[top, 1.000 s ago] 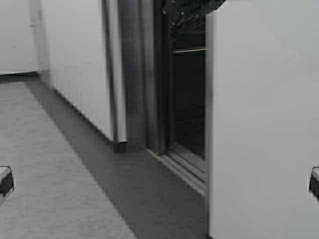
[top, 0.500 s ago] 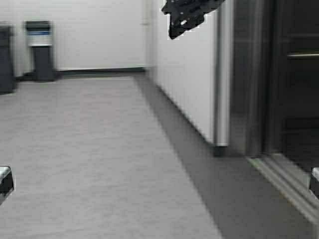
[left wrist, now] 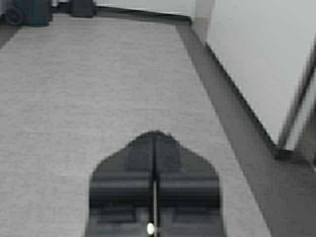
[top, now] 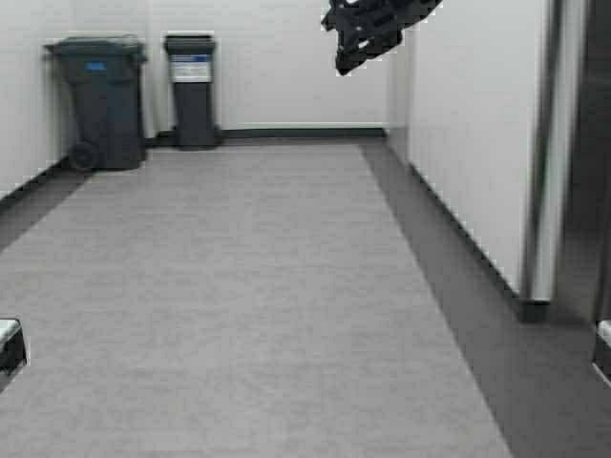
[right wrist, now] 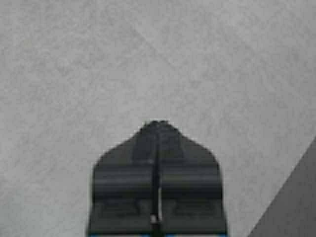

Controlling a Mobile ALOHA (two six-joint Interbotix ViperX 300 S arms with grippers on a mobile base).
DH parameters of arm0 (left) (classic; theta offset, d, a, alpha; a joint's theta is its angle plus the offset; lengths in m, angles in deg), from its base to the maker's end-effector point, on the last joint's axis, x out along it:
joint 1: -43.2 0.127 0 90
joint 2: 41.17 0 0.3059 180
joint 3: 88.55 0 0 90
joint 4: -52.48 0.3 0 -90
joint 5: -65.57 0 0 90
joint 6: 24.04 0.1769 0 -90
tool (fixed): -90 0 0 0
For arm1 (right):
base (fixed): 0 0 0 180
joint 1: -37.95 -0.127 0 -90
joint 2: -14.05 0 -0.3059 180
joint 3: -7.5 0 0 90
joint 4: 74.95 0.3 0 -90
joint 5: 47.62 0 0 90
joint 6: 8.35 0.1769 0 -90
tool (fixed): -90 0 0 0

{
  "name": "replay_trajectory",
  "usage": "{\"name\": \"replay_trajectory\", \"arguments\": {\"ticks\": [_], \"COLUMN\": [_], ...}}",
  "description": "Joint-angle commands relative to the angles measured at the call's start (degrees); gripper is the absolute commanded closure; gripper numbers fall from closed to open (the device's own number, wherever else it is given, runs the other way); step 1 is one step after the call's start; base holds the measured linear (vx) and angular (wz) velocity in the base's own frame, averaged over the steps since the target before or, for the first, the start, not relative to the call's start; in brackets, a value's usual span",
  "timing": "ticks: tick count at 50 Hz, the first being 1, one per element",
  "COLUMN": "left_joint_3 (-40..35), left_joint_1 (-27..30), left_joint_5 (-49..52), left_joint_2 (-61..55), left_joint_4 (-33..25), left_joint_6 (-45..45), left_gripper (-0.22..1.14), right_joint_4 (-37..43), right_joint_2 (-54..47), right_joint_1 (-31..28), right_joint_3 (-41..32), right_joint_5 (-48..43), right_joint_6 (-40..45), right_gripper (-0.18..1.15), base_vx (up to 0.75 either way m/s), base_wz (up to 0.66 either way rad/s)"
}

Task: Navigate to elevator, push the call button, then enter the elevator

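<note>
Against the far wall stand a wheeled bin (top: 98,100) and, just right of it, a narrower labelled bin (top: 193,89). The left gripper (left wrist: 155,140) and right gripper (right wrist: 158,129) hang over grey floor (top: 239,286) — fingers pressed together. The elevator (top: 584,162) shows only its steel frame, right of the bins.

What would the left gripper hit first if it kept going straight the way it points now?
Probably nothing close: the left gripper, shut, points along open grey floor toward the bins at the far wall; depth is unclear.
</note>
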Motion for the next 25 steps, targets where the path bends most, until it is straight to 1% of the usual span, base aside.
{"name": "replay_trajectory", "arguments": {"ticks": [1, 9, 25], "left_joint_3": [-2.3, -2.2, -2.5], "left_joint_1": [-0.1, -0.1, -0.1], "left_joint_5": [-0.8, -0.8, -0.8], "left_joint_2": [-2.2, -2.0, -2.6], "left_joint_4": [0.2, 0.2, 0.3], "left_joint_6": [-0.2, 0.0, 0.2], "left_gripper": [0.89, 0.89, 0.89], "right_joint_4": [-0.2, 0.0, 0.0], "right_joint_2": [1.1, 2.7, 3.5], "right_joint_1": [1.4, 1.8, 2.0], "right_joint_3": [1.0, 1.6, 1.1], "right_joint_5": [-0.5, -0.9, -1.0], "right_joint_6": [-0.1, 0.4, 0.4], "right_gripper": [0.91, 0.91, 0.91], "base_vx": [0.33, 0.37, 0.43], "base_wz": [0.29, 0.21, 0.08]}}
